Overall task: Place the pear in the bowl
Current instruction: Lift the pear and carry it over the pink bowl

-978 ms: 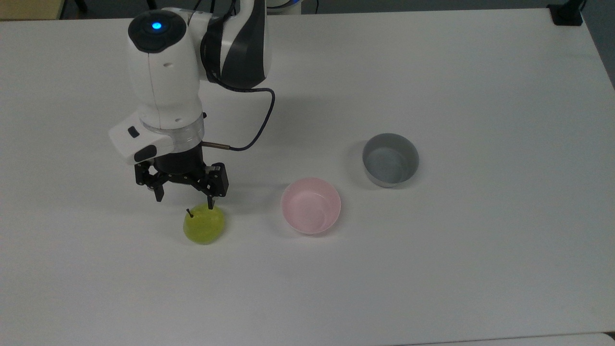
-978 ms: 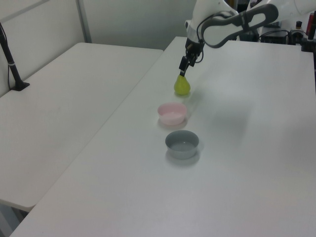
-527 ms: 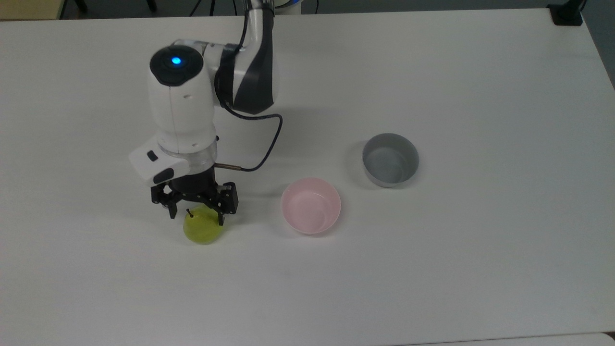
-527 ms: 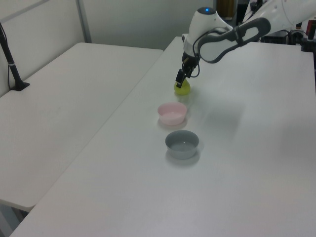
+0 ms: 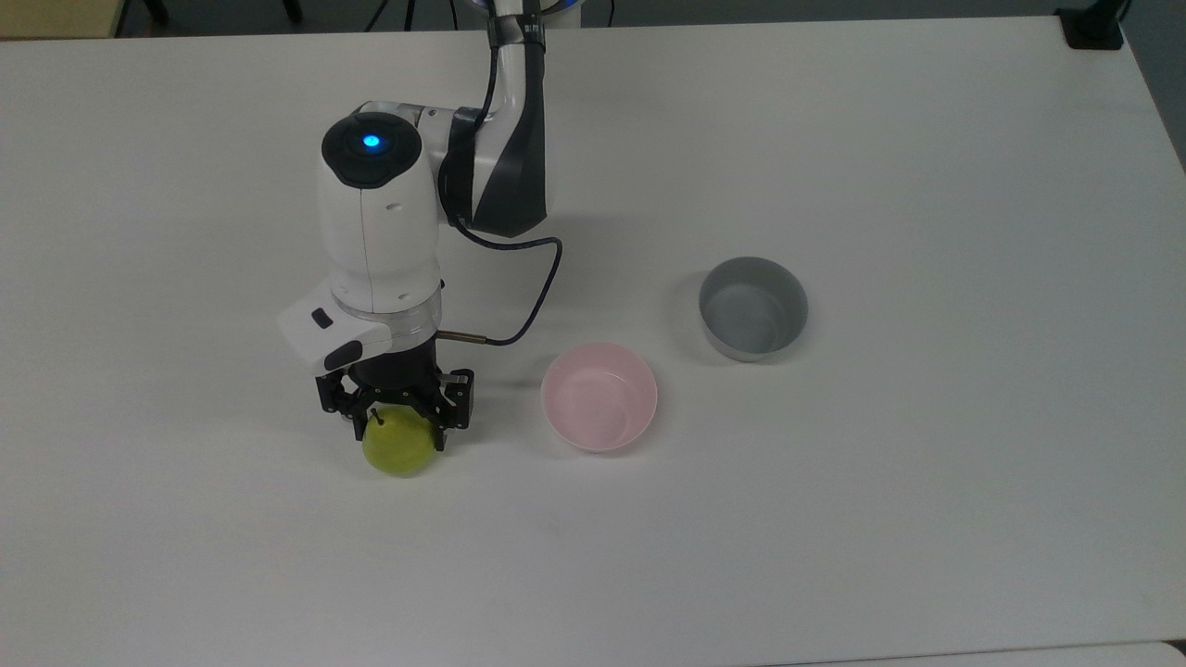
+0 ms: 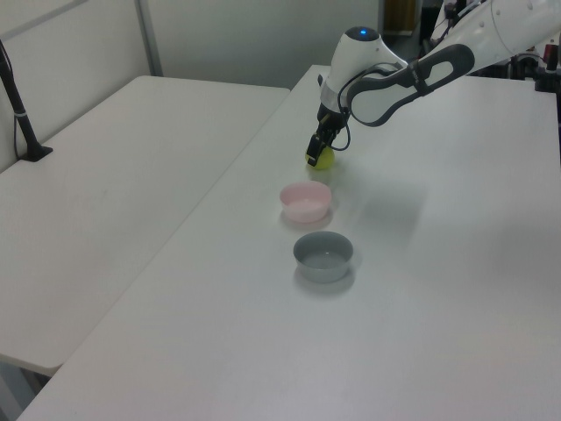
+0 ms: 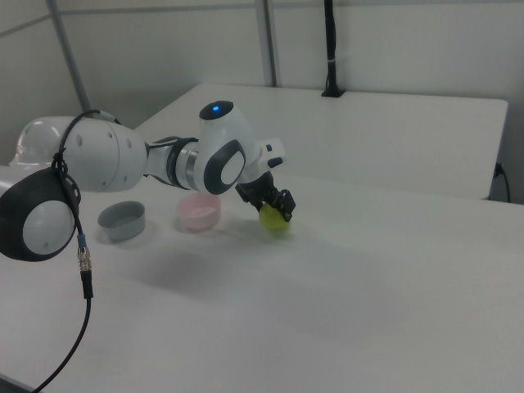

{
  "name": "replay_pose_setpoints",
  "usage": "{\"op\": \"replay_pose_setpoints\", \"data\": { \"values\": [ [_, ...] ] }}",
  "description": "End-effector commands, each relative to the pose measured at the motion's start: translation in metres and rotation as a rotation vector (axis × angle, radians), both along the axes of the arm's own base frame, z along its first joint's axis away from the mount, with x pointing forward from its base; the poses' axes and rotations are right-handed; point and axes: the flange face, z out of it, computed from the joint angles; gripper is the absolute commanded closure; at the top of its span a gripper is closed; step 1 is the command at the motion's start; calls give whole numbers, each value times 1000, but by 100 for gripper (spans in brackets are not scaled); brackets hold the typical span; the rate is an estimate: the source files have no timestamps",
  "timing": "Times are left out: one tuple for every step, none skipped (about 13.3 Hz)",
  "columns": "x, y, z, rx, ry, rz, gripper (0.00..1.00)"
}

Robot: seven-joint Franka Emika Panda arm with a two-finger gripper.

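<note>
The yellow-green pear (image 5: 403,451) rests on the white table at the top view's lower left, its dark stem pointing up between the fingers. My gripper (image 5: 398,432) is lowered over it from above, closed on it, with one finger on each side of the fruit and against its skin. The left view shows the gripper (image 6: 317,155) covering the top of the pear (image 6: 324,160). In the right view the pear (image 7: 274,219) sits under the gripper (image 7: 279,210). The pale pink bowl (image 5: 639,408) stands empty to the right of the pear in the top view.
A grey straight-sided bowl (image 5: 752,308) stands empty beyond the pink bowl, further to the top view's right. The arm reaches in from the top view's upper edge, its cable looping beside the wrist. A second white table (image 6: 131,158) adjoins at the left view's left.
The gripper has come down and toward the top view's right, from beside and above the pear to straddling it. The pear has shifted slightly toward the top view's lower right.
</note>
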Motion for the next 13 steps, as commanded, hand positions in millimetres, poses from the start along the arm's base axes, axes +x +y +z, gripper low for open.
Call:
{"op": "replay_pose_setpoints", "data": {
  "values": [
    [-3,-4,43,4,-57,-27,77],
    [-4,-11,56,5,-71,-37,76],
    [-6,-14,65,7,-65,-46,76],
    [-7,-17,77,12,-63,-62,76],
    [-8,-24,92,17,-76,-85,76],
    [-10,-32,107,24,-94,-114,76],
    [-12,-32,125,38,-122,-146,76],
    [-13,-28,132,41,-132,-149,76],
    [-15,-21,138,47,-135,-143,75],
    [-18,-10,140,51,-118,-132,75],
    [-22,9,138,62,-85,-107,75],
    [-24,30,141,66,-64,-71,75],
    [-28,49,142,65,-36,-41,75]
  ]
}}
